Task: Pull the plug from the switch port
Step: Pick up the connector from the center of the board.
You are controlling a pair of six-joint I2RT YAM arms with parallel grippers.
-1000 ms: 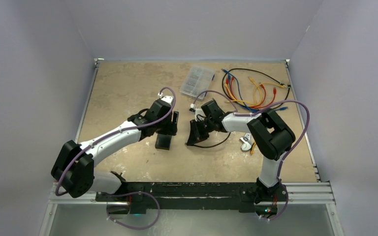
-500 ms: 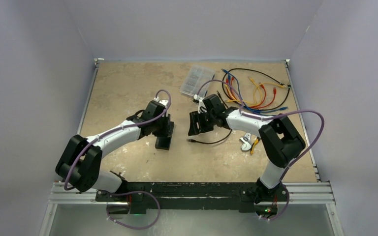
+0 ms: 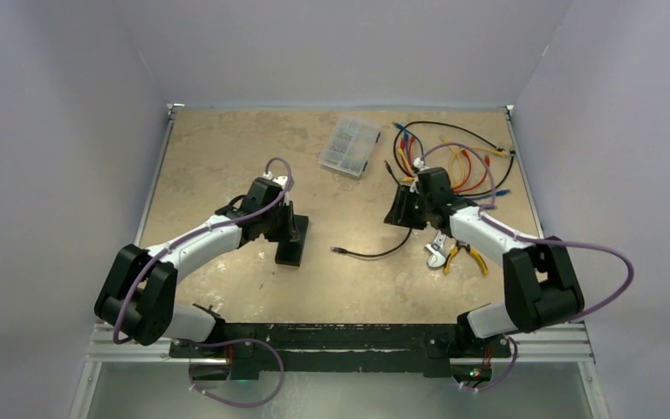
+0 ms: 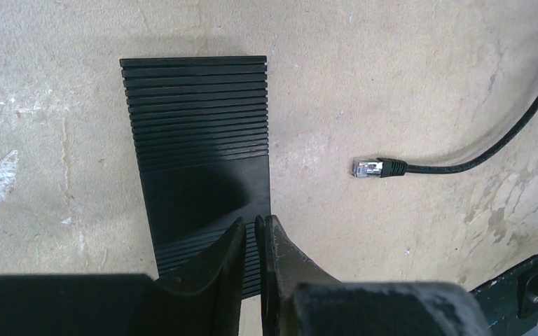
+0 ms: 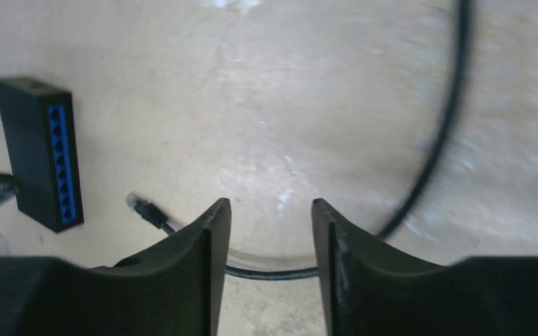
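No text or label is legible anywhere.

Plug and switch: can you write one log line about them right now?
plug: out, lying beside switch, not touching | left hand: shut, over switch | right hand: open, empty | task: plug pulled

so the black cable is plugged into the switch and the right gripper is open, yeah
No, it is unplugged: the plug lies loose on the table, apart from the switch, as the left wrist view shows. The right gripper is open.
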